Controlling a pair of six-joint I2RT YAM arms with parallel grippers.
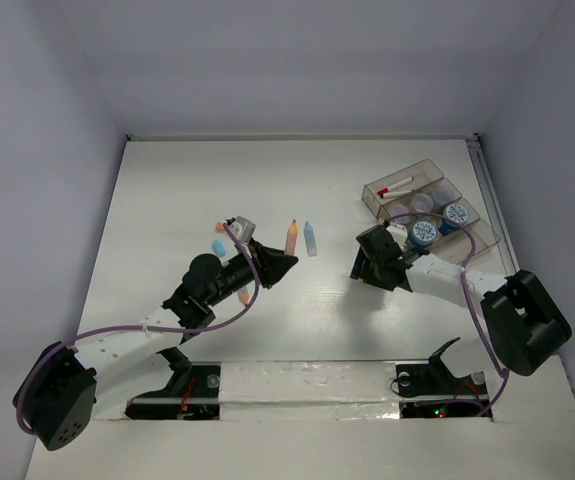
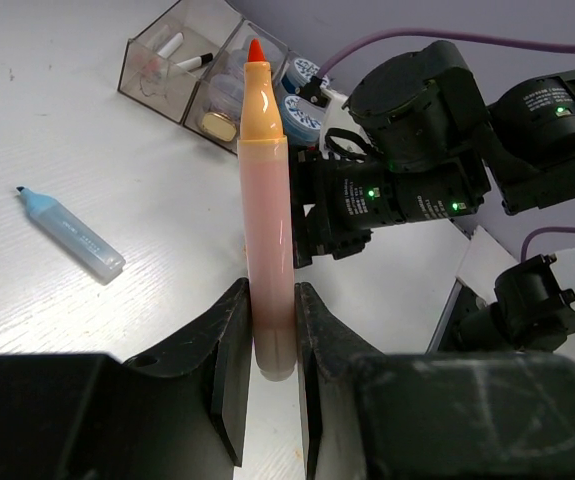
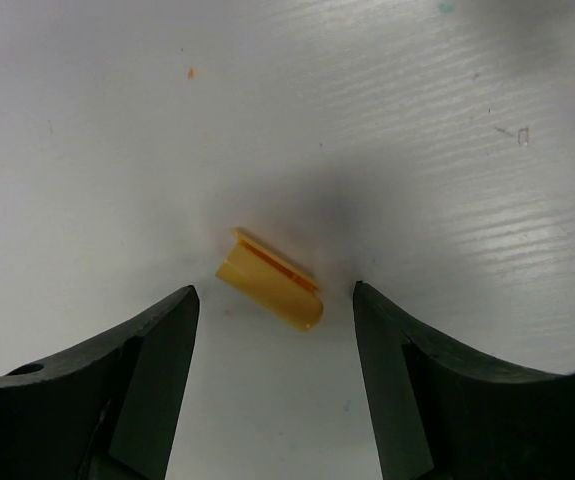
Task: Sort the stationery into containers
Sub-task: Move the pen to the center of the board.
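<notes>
Two pieces of one pen concern me: the orange marker, tip bare, is pinched at its tail end by the left claw and points away from it over mid-worktop. Its cap lies on its side on the worktop, between the jaws of the right claw, which stand wide and touch nothing.

My worry starts with the cap. It is short and rounded and sits slantwise to the jaws, so I judge a closing squeeze could roll it or shoot it out, or catch it crooked and spoil any capping. The left hold is low on the barrel, so a nudge might pivot the marker. Its wet tip points clear of the right arm but could smear it or the worktop.

The blue marker lies loose to one side. The tray, with jars already in it, sits well apart at the far right.
</notes>
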